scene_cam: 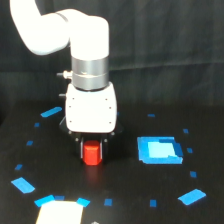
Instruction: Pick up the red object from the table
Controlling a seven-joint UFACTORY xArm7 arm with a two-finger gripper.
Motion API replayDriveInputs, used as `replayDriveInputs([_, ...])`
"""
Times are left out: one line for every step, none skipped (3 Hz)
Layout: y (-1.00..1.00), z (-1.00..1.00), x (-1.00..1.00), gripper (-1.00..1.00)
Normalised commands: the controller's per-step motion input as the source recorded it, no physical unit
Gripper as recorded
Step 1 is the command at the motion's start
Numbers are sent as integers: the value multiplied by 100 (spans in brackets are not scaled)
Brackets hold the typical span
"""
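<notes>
The tool (92, 151) is low over the black tabletop (125, 190), and the red object (92, 154) sits between its dark fingers (104, 148). I cannot tell if they are already clenched. A bright blue rectangle (159, 150) lies toward the exterior view's right.

We find no legible text, label, brand, number or sign anywhere in the exterior view. The white gripper body (92, 111), the red object (92, 154) and the table (130, 195) carry no readable markings.
</notes>
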Motion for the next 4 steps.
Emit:
replayDriveInputs([100, 100, -28, -24])
replayDriveInputs([100, 100, 5, -49])
replayDriveInputs([100, 100, -61, -27])
replayDriveInputs([100, 100, -22, -100])
